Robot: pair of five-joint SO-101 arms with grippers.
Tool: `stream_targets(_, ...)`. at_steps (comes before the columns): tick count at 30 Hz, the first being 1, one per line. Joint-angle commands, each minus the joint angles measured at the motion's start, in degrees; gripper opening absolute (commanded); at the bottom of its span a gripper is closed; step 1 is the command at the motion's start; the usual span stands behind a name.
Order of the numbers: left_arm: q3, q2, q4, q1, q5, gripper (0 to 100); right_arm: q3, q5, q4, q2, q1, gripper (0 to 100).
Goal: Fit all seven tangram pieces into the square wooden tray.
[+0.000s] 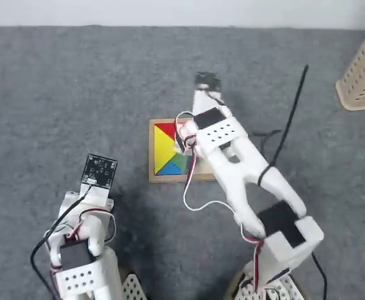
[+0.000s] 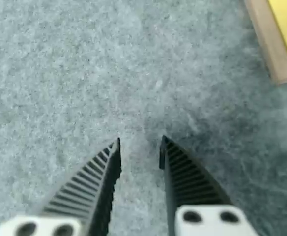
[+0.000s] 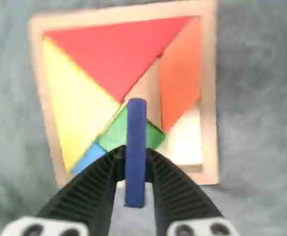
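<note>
Right gripper [image 3: 135,152] pinches the blue piece [image 3: 136,118] on edge over the tray [image 3: 210,73]. It likely needs tilting flat and matching to the bare gap [image 3: 185,140] before release. Left gripper [image 2: 139,143] gapes, holding nothing.

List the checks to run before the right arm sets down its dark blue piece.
1. Grip: ok. The right gripper is shut on the dark blue piece.
2. Piece over the tray: ok.
3. Free space in the tray: ok. There is a bare gap beside the orange piece.
4. Piece lined up with that gap: not ok. It hangs over the green piece.
5. Piece lying flat: not ok. It is held on edge.
6. Left gripper out of the way: ok. It is open over the carpet, off the tray.
</note>
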Motion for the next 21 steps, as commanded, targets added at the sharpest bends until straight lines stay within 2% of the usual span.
stream_targets(1, -0.7, -1.3, 0.2, -0.2, 0.4, 12, -4.0, -13.4, -1.7, 0.3, 0.8, 11.8)
stream_targets(12, -0.7, -1.3, 0.2, -0.2, 0.4, 12, -5.9, -13.6, -1.7, 0.7, 3.2, 12.4)
stream_targets(18, -0.7, -1.3, 0.2, -0.2, 0.4, 12, -11.3, -5.5, -0.2, -2.4, 8.5, 11.8)
stream_targets(21, -0.7, -1.3, 0.2, -0.2, 0.4, 12, -12.8, 4.9, -0.6, -3.9, 8.0, 11.0)
